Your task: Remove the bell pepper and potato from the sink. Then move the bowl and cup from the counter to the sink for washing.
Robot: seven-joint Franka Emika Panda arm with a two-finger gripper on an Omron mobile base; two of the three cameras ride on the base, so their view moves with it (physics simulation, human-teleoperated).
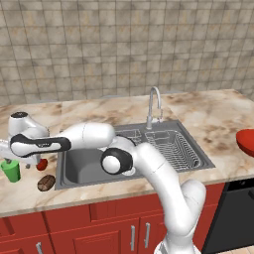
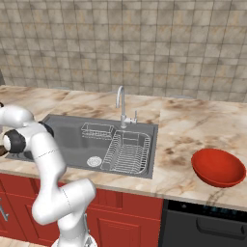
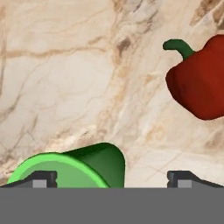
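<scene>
Sink is the big grey basin set in the marble counter, and it has wire racks on its right side and a curved tap at its back edge. Nothing loose lies in the basin.

To the left of the sink, on the counter, stand three small things close together. The green cup is the farthest from the sink and stands upright. The red bell pepper lies between the cup and the sink's left edge. The brown potato lies just in front of the pepper, near the sink's front left corner.

Far to the right of the sink, the wide red bowl sits on the counter, right side up.

The white arm reaches across the sink to its left side. The gripper hangs over the counter there, above the cup and the pepper. Its two fingers stand wide apart and hold nothing. In the hand view the cup's rim lies by the one dark fingertip, and the pepper with its green stem lies off to the other side, apart from the cup.
</scene>
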